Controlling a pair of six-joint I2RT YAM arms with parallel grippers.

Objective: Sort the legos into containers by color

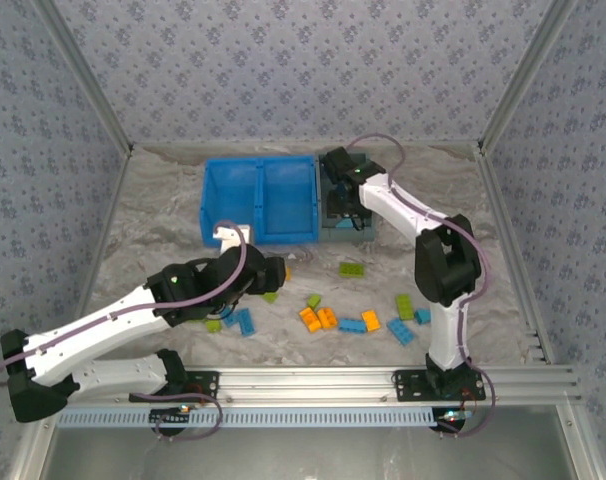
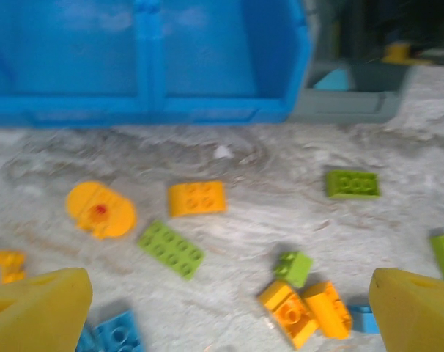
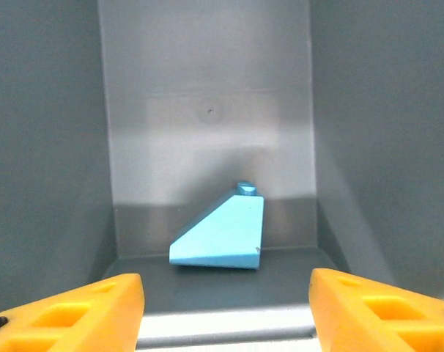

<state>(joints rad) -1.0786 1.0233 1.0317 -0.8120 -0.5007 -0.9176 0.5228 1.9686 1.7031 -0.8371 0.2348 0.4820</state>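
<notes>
You have two containers: one blue bin [image 1: 258,185] with two compartments, and one grey bin [image 1: 368,235] with one light blue sloped brick [image 3: 220,236] in it. Loose on the table, the overhead view gives you five lime green bricks [image 1: 352,268] and at least four blue bricks [image 1: 352,325]; a possible fifth is too small to be sure of. The left wrist view gives you five orange pieces [image 2: 327,308]: one round piece [image 2: 100,209], three orange bricks [image 2: 198,198] and one cut off at the left edge, while the overhead view adds one more orange brick [image 1: 371,320] further right.
</notes>
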